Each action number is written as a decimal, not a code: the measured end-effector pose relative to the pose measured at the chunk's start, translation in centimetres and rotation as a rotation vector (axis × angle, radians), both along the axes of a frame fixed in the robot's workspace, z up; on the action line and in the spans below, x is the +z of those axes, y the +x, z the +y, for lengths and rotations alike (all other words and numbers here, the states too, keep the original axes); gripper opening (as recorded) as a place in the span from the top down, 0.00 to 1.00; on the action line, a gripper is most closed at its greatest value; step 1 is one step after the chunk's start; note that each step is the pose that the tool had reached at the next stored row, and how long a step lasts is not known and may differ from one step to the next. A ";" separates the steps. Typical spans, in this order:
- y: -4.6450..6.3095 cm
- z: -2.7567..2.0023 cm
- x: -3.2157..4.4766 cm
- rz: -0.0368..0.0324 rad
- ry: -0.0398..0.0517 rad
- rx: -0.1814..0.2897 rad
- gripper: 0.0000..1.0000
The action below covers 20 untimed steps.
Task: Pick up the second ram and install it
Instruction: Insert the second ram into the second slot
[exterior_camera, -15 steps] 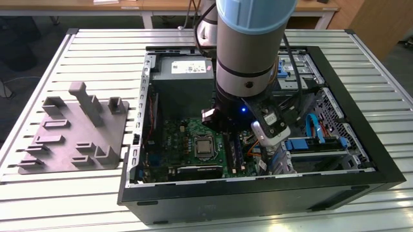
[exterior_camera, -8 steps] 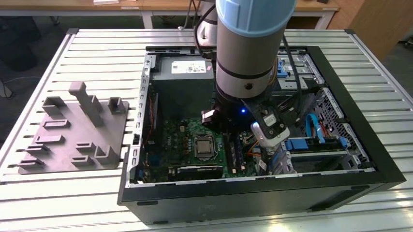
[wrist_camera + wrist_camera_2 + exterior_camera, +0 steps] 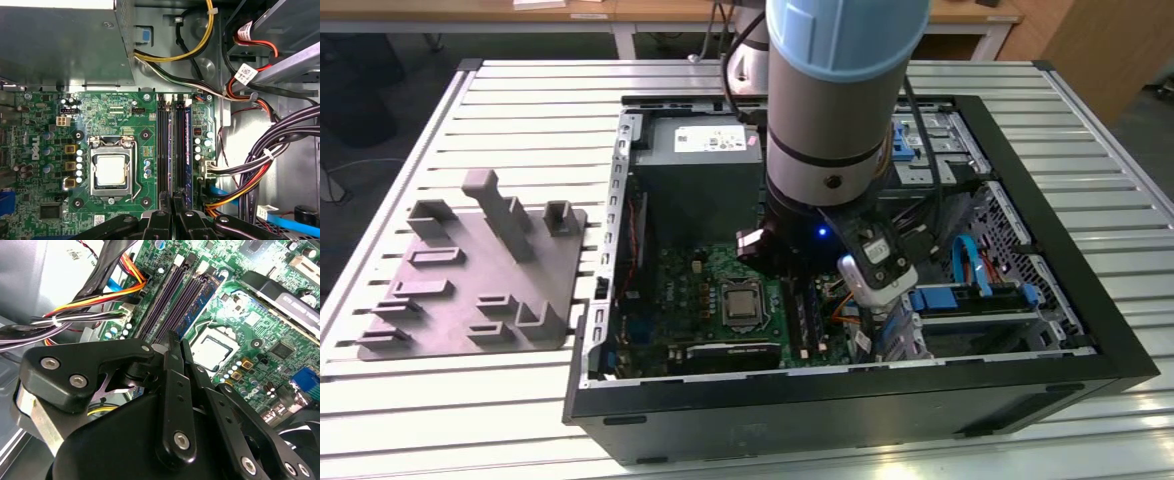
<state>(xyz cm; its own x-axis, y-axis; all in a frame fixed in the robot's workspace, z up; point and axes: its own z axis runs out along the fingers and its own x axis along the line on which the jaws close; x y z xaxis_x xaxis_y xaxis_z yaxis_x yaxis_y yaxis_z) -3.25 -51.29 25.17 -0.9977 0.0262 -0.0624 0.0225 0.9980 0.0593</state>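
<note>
An open computer case (image 3: 1107,330) is laid flat on a slatted metal table (image 3: 520,110), toward the table's edge at the exterior view's right. A grey moulded fixture (image 3: 480,270) is seen near the opposite edge. The arm (image 3: 841,100) is lowered into the case over the green board (image 3: 115,115).

In both wrist views the gripper (image 3: 178,337) (image 3: 170,202) is held just above one end of the long black slots (image 3: 163,150), beside the processor socket (image 3: 111,169). The pincer is seen clenched, its fingers (image 3: 170,370) drawn together with only a thin line between them.

Whether the second ram is pinched there cannot be told, as the gripper's own body covers that spot. One dark memory stick with a blue label (image 3: 188,150) (image 3: 202,302) is seated upright in the slot nearest the board's cable-side edge. Bundled cables (image 3: 280,150) are run past that edge.
</note>
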 end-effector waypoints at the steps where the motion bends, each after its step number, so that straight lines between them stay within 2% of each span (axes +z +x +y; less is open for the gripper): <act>1: 0.0 0.00 -0.03 0.0000 0.0000 0.000 0.86; 20: 0.0 0.00 -0.82 0.0000 0.0000 0.000 0.86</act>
